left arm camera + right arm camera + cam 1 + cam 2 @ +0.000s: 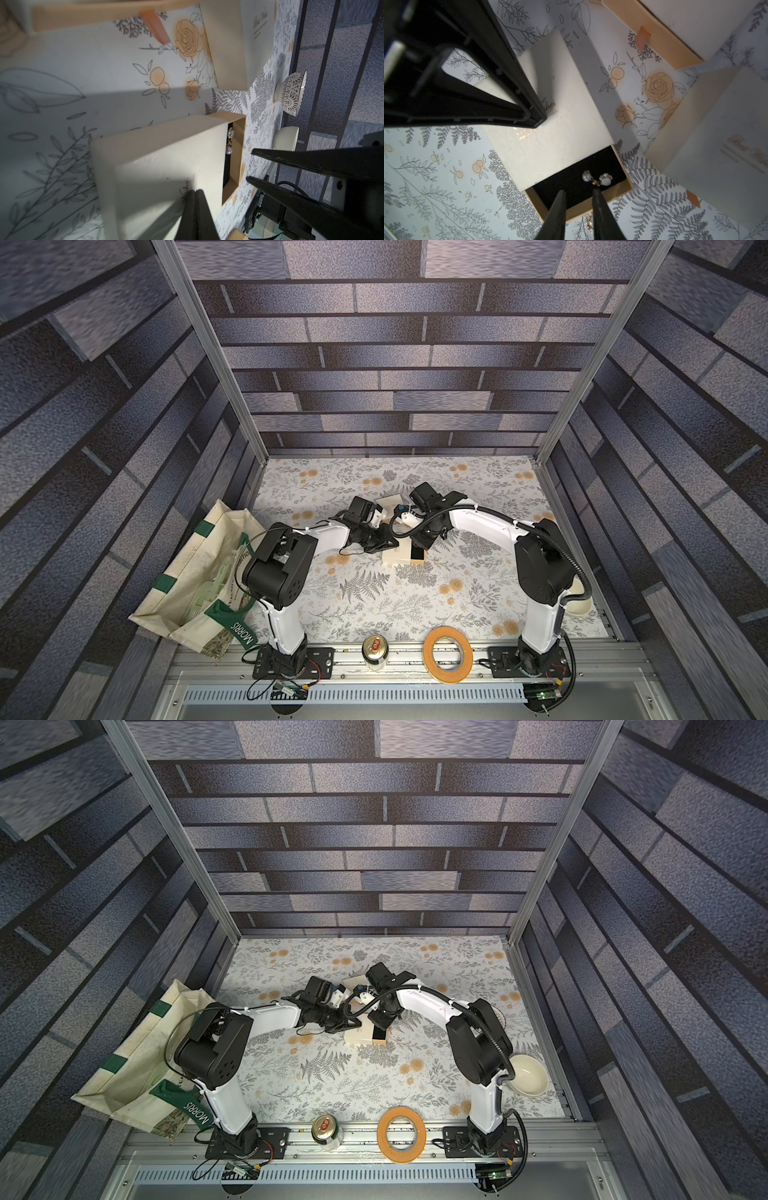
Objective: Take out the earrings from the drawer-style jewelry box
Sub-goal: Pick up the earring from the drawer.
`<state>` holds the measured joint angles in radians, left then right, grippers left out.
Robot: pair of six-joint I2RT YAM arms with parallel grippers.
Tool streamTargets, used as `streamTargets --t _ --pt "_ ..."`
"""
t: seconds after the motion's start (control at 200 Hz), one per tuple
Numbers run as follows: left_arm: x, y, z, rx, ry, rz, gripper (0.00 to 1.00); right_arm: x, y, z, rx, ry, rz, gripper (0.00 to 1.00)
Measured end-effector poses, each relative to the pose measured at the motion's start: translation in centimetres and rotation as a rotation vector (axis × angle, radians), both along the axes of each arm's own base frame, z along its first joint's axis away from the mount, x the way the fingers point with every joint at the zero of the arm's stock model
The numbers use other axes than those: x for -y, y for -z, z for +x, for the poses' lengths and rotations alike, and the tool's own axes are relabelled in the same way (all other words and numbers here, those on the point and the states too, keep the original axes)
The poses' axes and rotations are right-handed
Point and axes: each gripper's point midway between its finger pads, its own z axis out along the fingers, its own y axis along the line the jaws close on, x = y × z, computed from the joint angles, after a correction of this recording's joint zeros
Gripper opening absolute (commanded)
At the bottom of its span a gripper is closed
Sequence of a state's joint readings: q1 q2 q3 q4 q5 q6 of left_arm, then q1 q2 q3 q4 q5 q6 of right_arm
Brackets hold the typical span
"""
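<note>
Cream jewelry box [395, 559] mid-table on floral cloth [374, 605], drawer [604, 164] slid partly out to the right, pearl-and-gold earrings [598, 179] on its black lining, left gripper [195, 192] jaws pressed together, tip on the box top, right gripper [579, 191] jaws slightly spread, empty, one tip just beside the earrings

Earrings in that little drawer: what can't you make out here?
Left wrist view: the box sleeve hides most of the drawer and earrings.
Right wrist view: gold glint outside the drawer, half behind the right gripper, unidentifiable.
Both top views: earrings too small; right arm overhangs the drawer.
</note>
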<state>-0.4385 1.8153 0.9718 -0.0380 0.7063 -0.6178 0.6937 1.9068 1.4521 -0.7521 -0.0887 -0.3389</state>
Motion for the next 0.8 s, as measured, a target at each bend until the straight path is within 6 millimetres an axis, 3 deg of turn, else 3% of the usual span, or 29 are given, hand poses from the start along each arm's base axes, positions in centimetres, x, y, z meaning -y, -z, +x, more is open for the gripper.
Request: streamTargets --t 0.801 --pt "0.0 0.0 0.0 0.0 0.0 0.0 0.0 0.2 1.3 0.2 0.007 -0.033 -0.052 0.22"
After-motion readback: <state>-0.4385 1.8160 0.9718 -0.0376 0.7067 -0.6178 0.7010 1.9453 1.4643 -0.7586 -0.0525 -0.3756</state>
